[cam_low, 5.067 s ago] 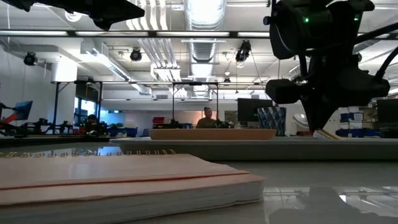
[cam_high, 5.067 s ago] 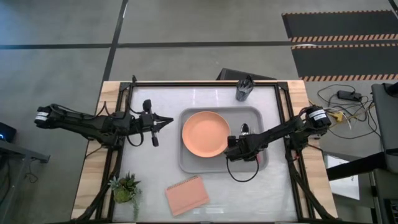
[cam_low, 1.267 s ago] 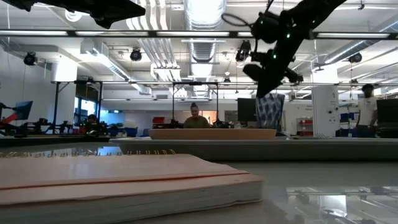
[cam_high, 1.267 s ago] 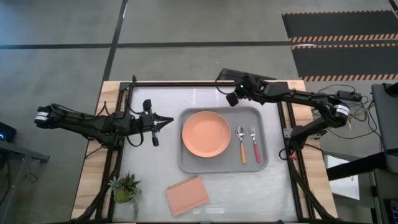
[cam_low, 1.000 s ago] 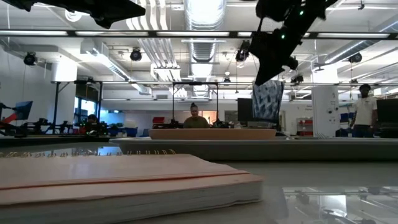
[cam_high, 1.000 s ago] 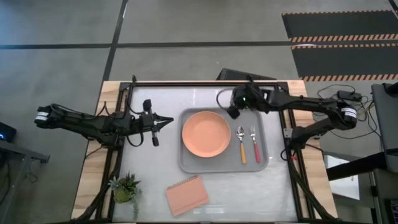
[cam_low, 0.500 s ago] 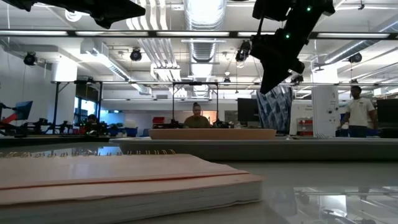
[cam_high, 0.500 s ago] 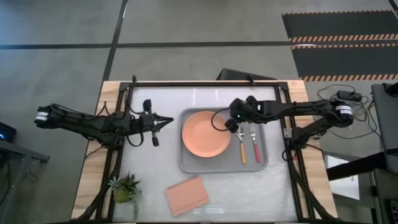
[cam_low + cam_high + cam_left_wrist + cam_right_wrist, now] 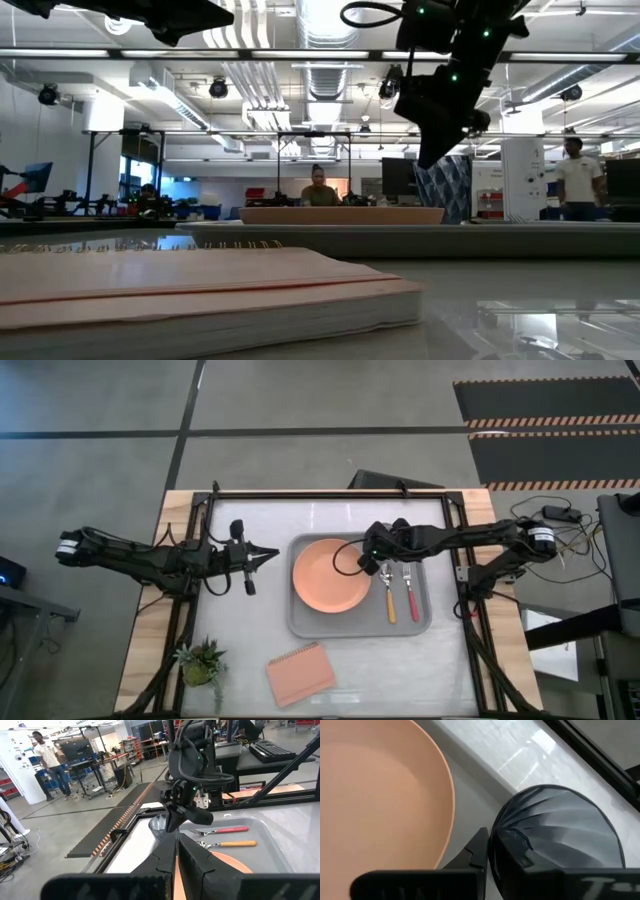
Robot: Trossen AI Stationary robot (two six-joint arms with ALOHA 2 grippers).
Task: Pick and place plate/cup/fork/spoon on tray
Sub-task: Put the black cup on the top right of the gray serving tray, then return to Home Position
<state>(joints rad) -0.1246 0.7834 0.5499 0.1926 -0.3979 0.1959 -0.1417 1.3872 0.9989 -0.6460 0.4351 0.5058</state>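
The light-grey tray (image 9: 420, 622) lies mid-table and carries the salmon-orange plate (image 9: 330, 575), the orange-handled spoon (image 9: 389, 595) and the red-pink-handled fork (image 9: 410, 593). My right gripper (image 9: 368, 560) reaches in from the table's right and is shut on the dark grey-blue cup (image 9: 560, 835), over the tray between the plate's rim and the spoon's bowl. The cup also shows in the low view (image 9: 448, 185) and the left wrist view (image 9: 160, 825). My left gripper (image 9: 270, 556) waits shut and empty, left of the tray. My right gripper holds the cup by its upper wall near the rim (image 9: 512, 845), from above, pointing down. One finger (image 9: 479, 851) shows outside the wall; the other shows inside the cup. The cup hangs upright below the fingers, low over the tray; the plate hides whether its base touches.
A salmon-pink notebook (image 9: 300, 673) lies near the front edge and a small potted plant (image 9: 203, 663) stands at the front left. The table's dark frame rails run along both sides. People show in the room beyond the table (image 9: 318, 186).
My right gripper has carried the cup from over the tray's far edge toward the near edge and slightly left, in over the tray beside the plate. It has gone down with it. The cup stays upright in the hold.
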